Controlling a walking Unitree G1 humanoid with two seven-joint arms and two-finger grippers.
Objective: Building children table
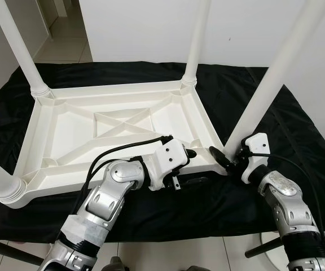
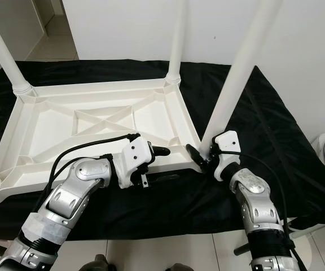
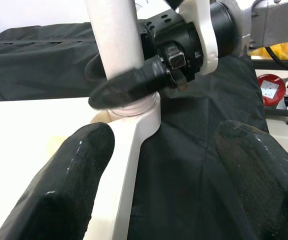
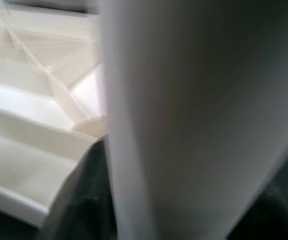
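White tabletop [image 1: 117,132] lies upside down on a black cloth [image 1: 264,113], three legs already standing up from its corners. Right gripper [image 1: 223,158] clenched around the base of the fourth leg [image 1: 275,73] at the 4 o'clock corner — leg tilted. Left gripper [image 3: 154,175] spread apart — straddling the tabletop's near edge at 5 o'clock, just beside that corner.
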